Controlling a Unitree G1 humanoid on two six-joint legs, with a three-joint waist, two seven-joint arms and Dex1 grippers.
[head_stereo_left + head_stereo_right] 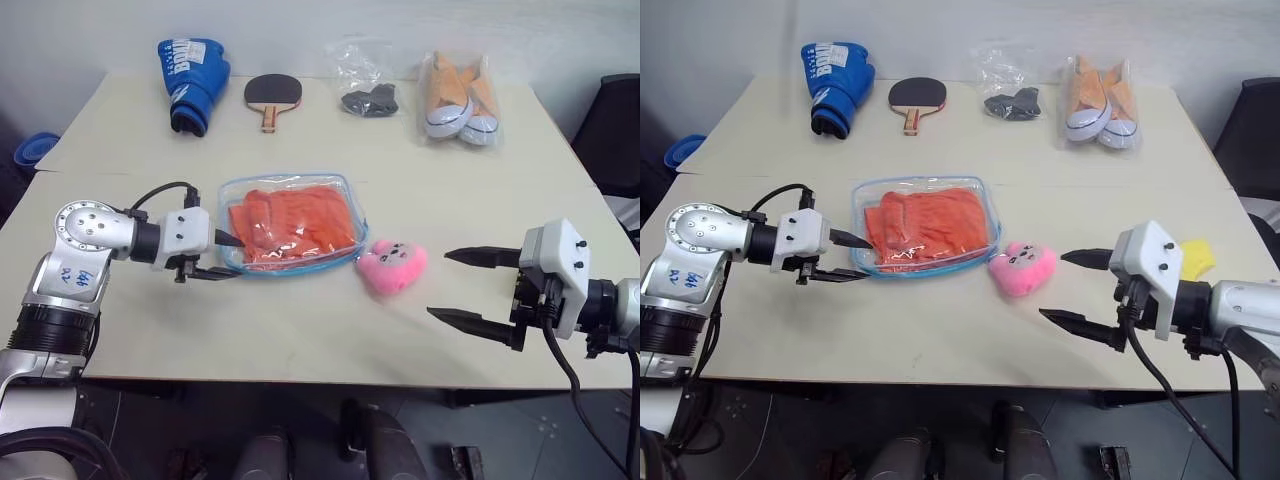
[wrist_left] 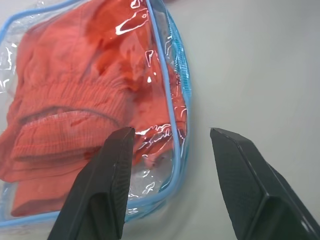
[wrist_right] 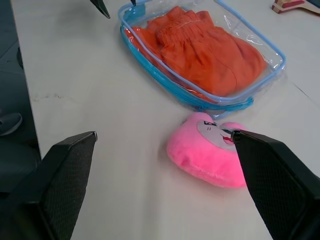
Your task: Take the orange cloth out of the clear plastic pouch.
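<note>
1. Left wrist view: the left gripper has its two black fingers apart and holds nothing. One finger lies over the near end of the clear plastic pouch; the other is over bare table beside the pouch's light blue edging.
2. Just past those fingers, the orange cloth is wholly inside the pouch, folded, its ribbed band pressed against the plastic. The pouch lies flat on the cream table.
3. Head views: the right gripper hangs well apart from the pouch, jaws spread wide and empty, pointing back toward the left gripper.
4. Between the right gripper and the pouch sits a pink plush toy, touching or nearly touching the pouch's corner.
5. Far beyond both hands, along the table's back edge: a blue boxing glove, a table tennis paddle, a thin bag with a black item and bagged orange-and-white sneakers.
6. Risks, as a judgement: whether the zipper is open cannot be told; if closed, the cloth will not come out. Closing here may pinch slick plastic alone, so the fingers slip, or drag the whole pouch and knock the plush toy.
</note>
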